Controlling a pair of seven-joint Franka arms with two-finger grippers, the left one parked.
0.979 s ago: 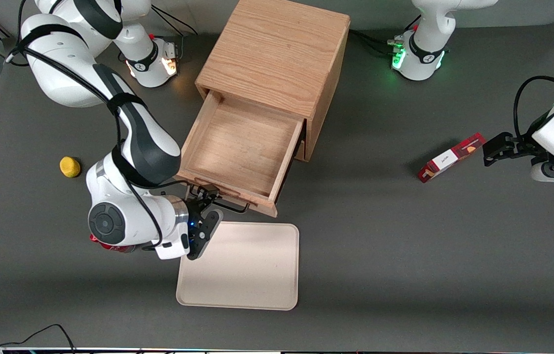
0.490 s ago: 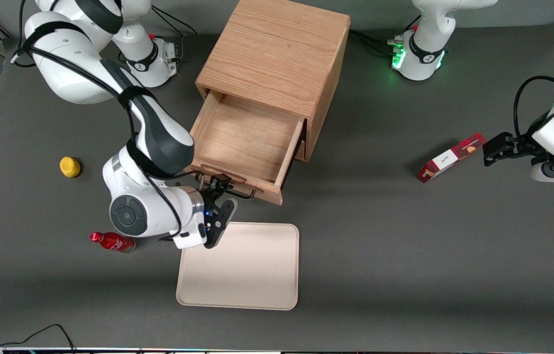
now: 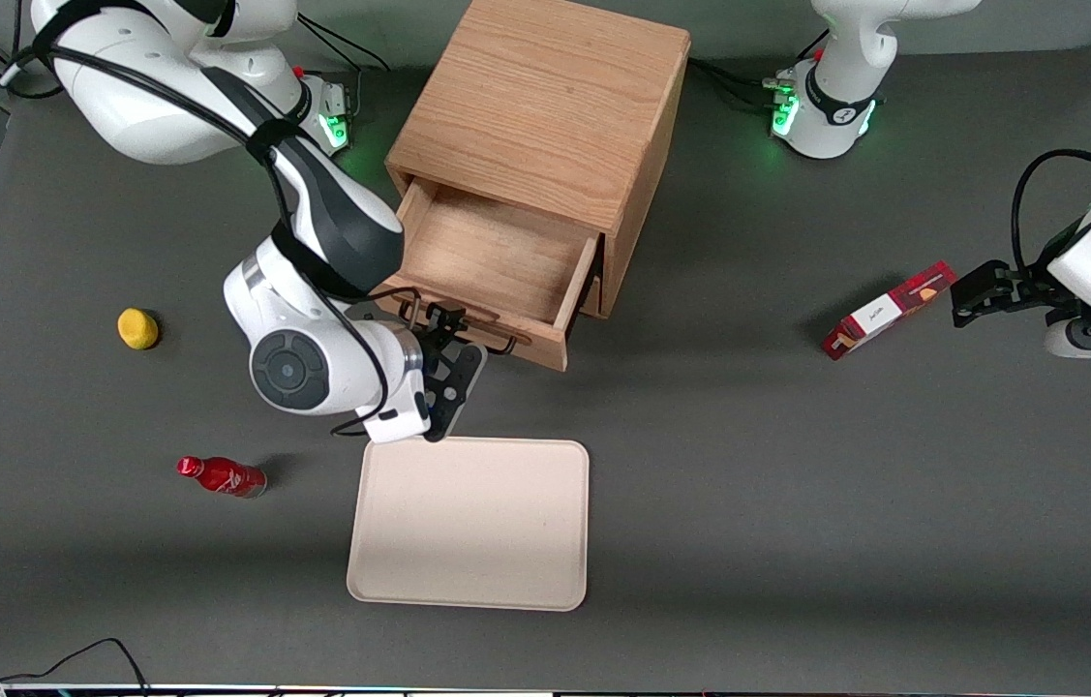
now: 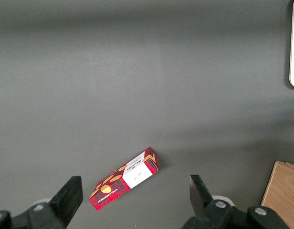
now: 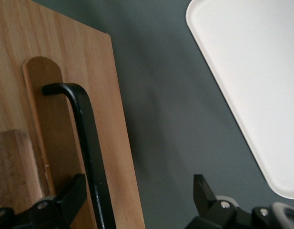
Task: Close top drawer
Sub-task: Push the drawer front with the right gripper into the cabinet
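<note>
Two drawers: only the top drawer (image 3: pixel 497 266) concerns this task; it stands partly out of the cabinet (image 3: pixel 545 116), its front panel pressed close against the pincer.
Pincer: the pincer (image 3: pixel 448 339) sits at the drawer front, fingers apart, one finger (image 5: pixel 61 202) lying against the wood just beside the black handle (image 5: pixel 85 143) and the other out over bare table (image 3: pixel 797 484); it clamps nothing.
Why so held: judging by the pose, the open fingers serve as a pusher against the panel, so no grip on the handle is needed to drive the drawer inward.
Tray: a cream tray (image 3: pixel 472 523) lies on the table near the pincer, closer to the front camera, clear of the drawer's path.
Others: a red bottle (image 3: pixel 221 476) and a yellow object (image 3: pixel 137 328) lie toward the working arm's end; a red box (image 3: pixel 889 310) lies toward the parked arm's end.
Change: against the frames a second and half a second ago, the drawer has slid well into the cabinet, showing less of its floor, and the pincer has travelled with it, away from the tray.
Remaining: a good part of the drawer is yet out.
</note>
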